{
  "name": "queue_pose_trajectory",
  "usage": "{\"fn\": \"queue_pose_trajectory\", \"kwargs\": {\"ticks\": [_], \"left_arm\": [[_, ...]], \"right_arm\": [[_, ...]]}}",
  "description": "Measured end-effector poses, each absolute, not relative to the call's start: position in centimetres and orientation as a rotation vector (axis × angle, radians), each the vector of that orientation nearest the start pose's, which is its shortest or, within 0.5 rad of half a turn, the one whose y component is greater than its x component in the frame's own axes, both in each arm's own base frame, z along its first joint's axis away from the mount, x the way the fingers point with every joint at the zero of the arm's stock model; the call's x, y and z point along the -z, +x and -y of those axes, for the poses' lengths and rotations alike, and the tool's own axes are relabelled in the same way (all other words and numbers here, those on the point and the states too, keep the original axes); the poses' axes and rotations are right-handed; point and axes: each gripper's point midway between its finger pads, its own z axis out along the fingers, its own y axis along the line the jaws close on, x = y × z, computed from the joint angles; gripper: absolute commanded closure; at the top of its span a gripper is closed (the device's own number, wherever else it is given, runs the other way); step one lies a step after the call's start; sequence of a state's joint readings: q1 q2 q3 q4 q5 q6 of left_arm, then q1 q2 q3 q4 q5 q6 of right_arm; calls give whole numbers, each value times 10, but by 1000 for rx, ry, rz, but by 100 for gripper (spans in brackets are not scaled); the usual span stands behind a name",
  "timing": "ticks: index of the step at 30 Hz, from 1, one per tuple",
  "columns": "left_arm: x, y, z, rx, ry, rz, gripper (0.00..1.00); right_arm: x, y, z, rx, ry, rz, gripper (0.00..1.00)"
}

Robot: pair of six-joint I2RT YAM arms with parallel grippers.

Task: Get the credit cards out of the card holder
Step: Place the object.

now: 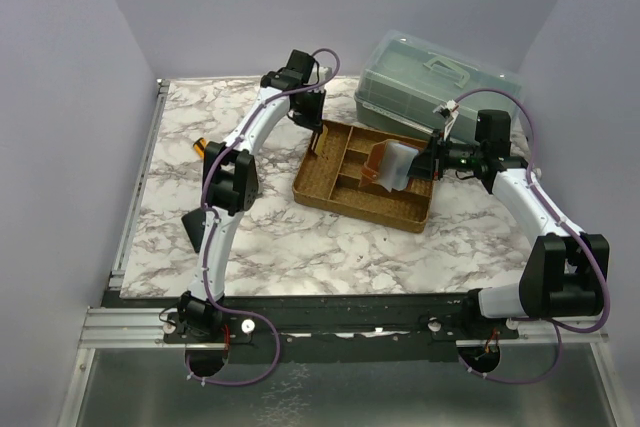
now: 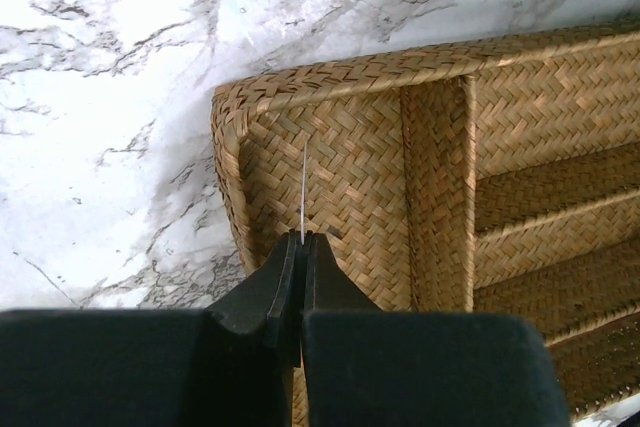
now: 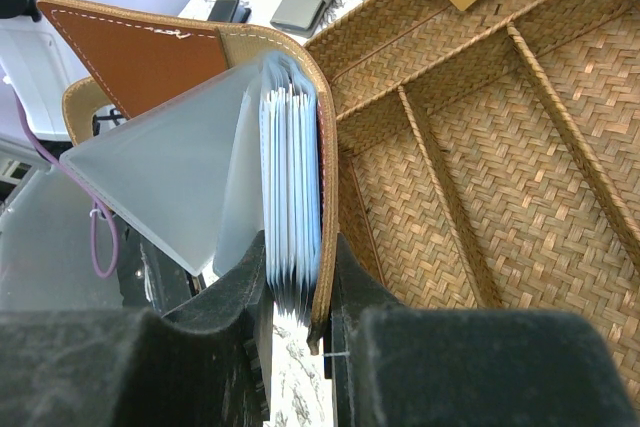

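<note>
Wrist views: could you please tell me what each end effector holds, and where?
The left end effector pinches a thin card by one edge. The right end effector clamps the card holder across the end of its sleeves.

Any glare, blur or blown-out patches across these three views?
Top external: even light, woven tray sharp. Left wrist: marble table nearly blown out; left pincer, gripping an edge-on credit card, dark and soft. Right wrist: right pincer blurred, card holder sharp.
</note>
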State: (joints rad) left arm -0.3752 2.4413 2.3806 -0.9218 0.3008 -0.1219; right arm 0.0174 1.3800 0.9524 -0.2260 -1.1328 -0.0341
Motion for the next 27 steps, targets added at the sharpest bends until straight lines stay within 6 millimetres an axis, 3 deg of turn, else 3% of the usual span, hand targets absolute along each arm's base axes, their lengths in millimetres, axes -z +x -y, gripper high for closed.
{"fn": "queue_pose_trajectory", "kwargs": {"ticks": [9,19,27], "left_arm": [[-82,501,255,534,439,-2634,99],[-97,511,253,424,438,-2588,98],[-93,508,254,364,458,-2598,97]], "right_arm": [[-202,309,-164,-1222,-657,-1918,100],[-202,309,-164,-1222,-657,-1918,100],[-202,308,-164,-1222,-657,-1918,100]]}}
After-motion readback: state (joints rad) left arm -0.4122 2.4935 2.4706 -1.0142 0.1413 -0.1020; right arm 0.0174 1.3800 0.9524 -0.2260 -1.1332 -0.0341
